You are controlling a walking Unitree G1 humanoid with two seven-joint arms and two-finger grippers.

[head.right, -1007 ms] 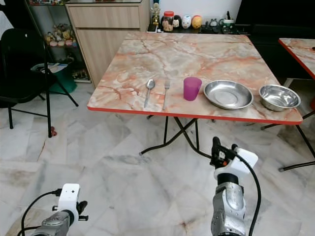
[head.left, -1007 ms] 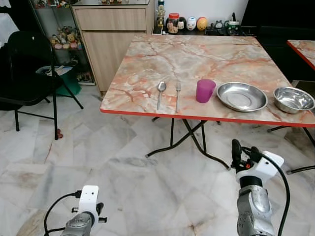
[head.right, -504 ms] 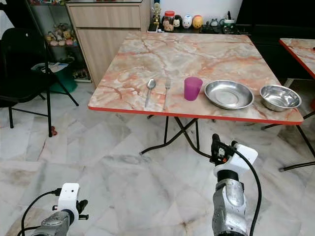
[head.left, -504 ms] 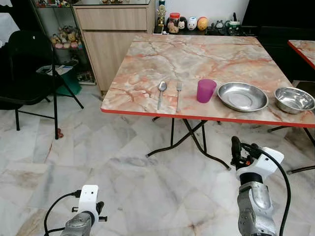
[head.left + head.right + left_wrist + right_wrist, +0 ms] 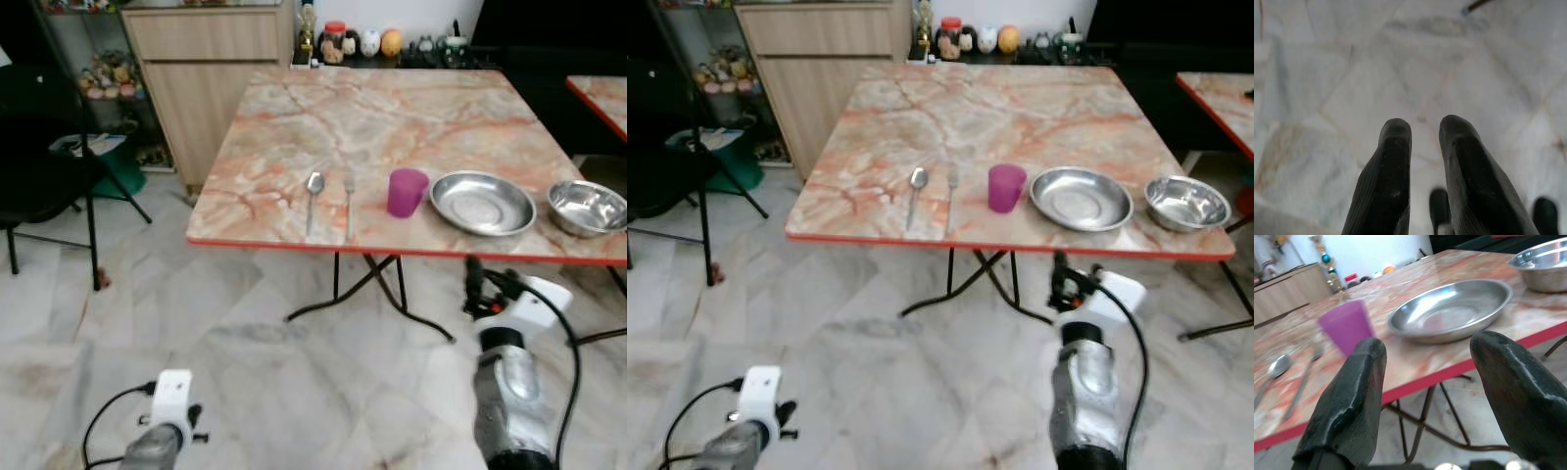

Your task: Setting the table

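A square orange-veined marble tabletop with a red edge fills the upper middle of the frame. Along its near edge, from left to right, lie a steel spoon, a steel fork, a purple plastic cup, a shallow round steel plate and a deeper steel bowl at the right border. The right end effector rises in the lower right, just below the table edge under the plate, its fingers spread apart and empty. The left end effector hangs low at lower left over the pale marble floor, fingers slightly parted, grasping nothing. A black folding chair stands at left.
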